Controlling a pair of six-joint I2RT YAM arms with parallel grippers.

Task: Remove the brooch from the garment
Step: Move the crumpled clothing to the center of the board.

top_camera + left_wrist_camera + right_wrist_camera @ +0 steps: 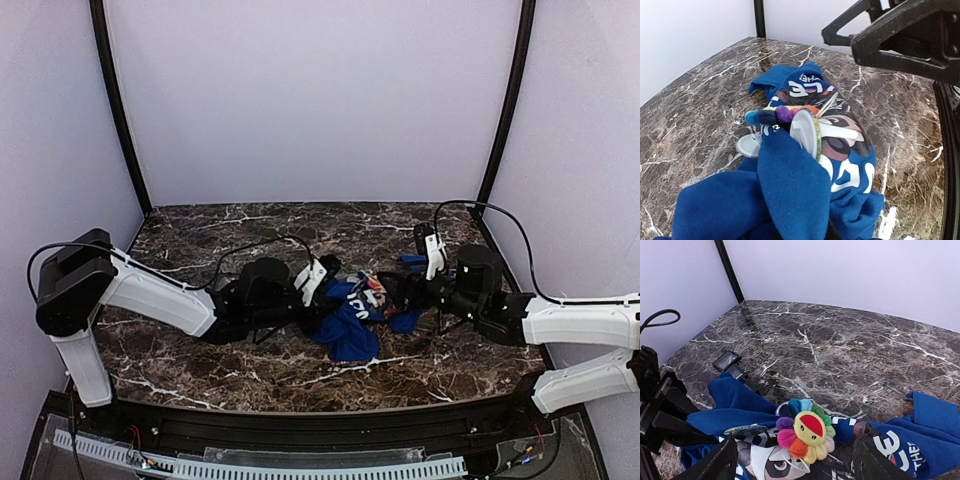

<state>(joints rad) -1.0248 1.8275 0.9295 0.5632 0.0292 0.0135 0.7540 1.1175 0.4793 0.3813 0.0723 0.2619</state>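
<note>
At the middle of the dark, white-veined marble surface (200, 360) lies one garment (350, 335). It is soft blue cloth, crumpled into thick folds, with a printed picture and white letters across its front.

On that printed front sits one brooch (809, 434), a small plush flower. It is roundish, with a yellow face, a red mouth and a ring of fuzzy petals in blue, green, pink, orange and purple. From my left wrist I see it edge-on, with two smooth white discs by it. One (805, 132) is right against the petals; the other (747, 146) is low beside the garment's edge.

My right jaws stand wide. Their two matte black fingers (722, 460) are one on each side of the brooch, over the garment, and neither touches the flower.

My left arm (150, 295) reaches in at the garment's left side. A raised blue fold covers my left jaws, so I cannot tell whether they are apart or closed on the cloth.

The glossy dark square shape just past the garment's far corner is part of my left gripper.
</note>
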